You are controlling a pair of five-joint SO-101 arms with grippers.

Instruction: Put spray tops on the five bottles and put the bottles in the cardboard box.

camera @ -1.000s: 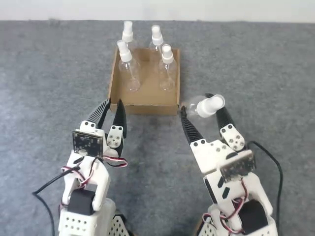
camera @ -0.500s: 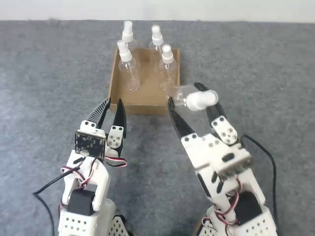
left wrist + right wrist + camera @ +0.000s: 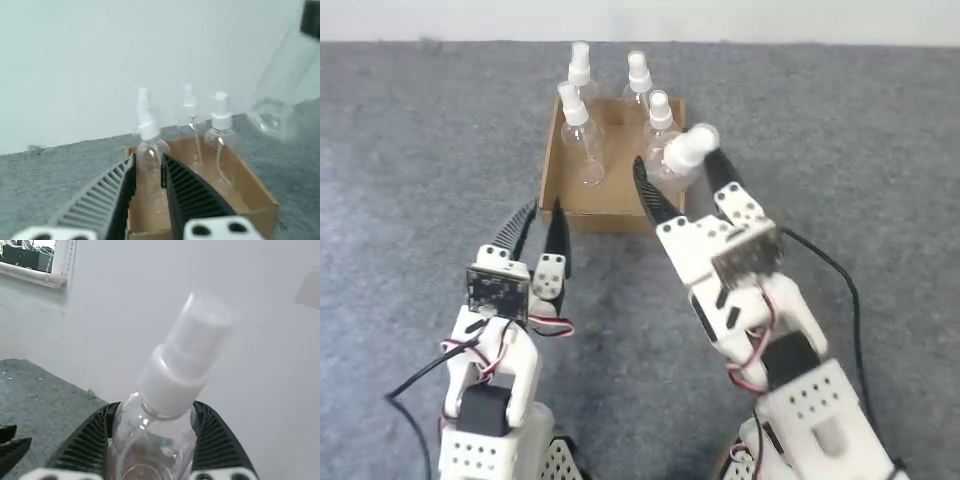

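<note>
From the high view, I see my right gripper has swung in from the carpet off the box's right front corner. It now sits over the front right part of the cardboard box, clamped around the fifth bottle. The bottle has also come up from lying nearly sideways to a steep tilt, with its spray top pointing to the upper right of the frame. Four capped bottles already stand inside, so I judge this to be the last one and only the lowering and release remain. My left gripper has barely moved. It rests at lower left of the box with a narrow gap between its fingers, holding nothing. The carpet is grey and nubby, and the box is plain brown card with low walls.

In the left wrist view, the left gripper shows ribbed black fingers set close together. Beyond them are the box and clear, round-shouldered bottles with white tops. The carried bottle hangs at the upper right of the frame as a glassy blur.

In the right wrist view, the right gripper hugs the bottle just below its neck. The body is clear, smooth plastic, the collar is white, and over it sits a frosted cylindrical cap.
</note>
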